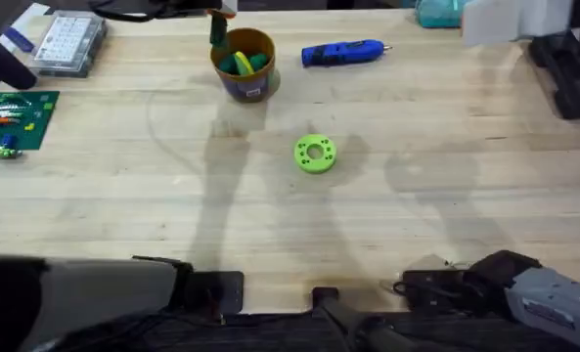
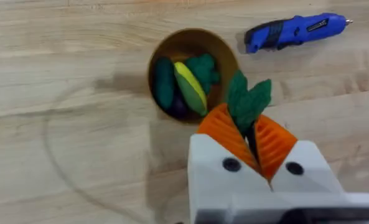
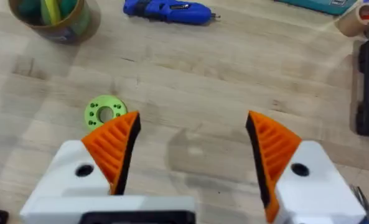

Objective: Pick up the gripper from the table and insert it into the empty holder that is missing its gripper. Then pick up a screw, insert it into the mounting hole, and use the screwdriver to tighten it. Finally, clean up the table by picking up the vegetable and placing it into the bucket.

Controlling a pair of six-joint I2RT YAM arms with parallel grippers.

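The bucket (image 2: 193,71) stands on the wooden table (image 1: 446,225) and holds toy vegetables: a dark green one, a yellow-green one and a leafy teal one. Just above its rim, the left gripper (image 2: 249,134) pinches a dark green vegetable (image 2: 247,99) between its orange pads. The blue screwdriver (image 1: 341,52) lies beside the bucket. The right gripper (image 3: 193,149) hangs spread wide over bare wood near the lime-green ring (image 3: 103,111).

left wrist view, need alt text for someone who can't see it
The left pincer, white with orange ribbed pads, is shut on a dark green vegetable beside the rim of the bucket. The bucket already holds green and yellow toy vegetables, and the blue screwdriver lies on the wooden table beyond it.
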